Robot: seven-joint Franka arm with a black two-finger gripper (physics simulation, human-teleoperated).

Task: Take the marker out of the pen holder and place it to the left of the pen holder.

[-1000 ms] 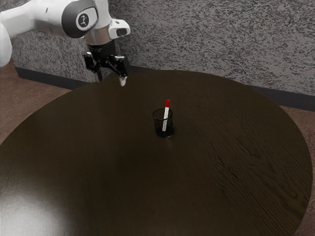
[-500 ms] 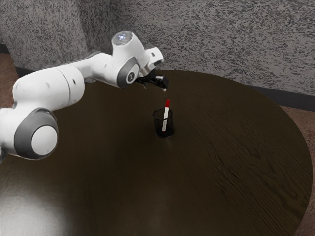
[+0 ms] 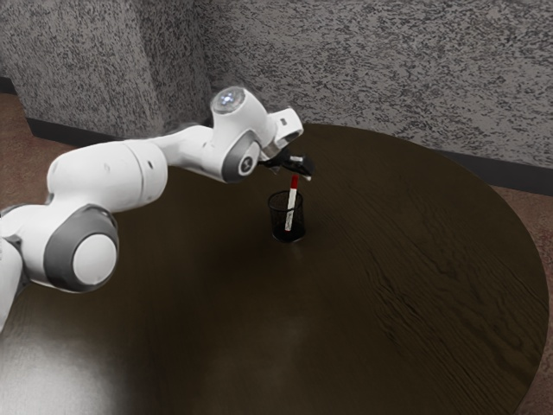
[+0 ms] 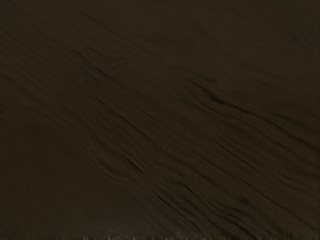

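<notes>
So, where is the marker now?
In the exterior view, the marker stands near the middle, in the pen holder, red end up, just under the gripper.

marker [image 3: 292,198] located in pen holder [image 3: 276,218]; pen holder upright on table [image 3: 389,294]; wall [image 3: 363,69] behind table in exterior view.

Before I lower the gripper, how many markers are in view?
1. The marker leans in the pen holder, red end up; others could be hidden behind the arm.
</notes>
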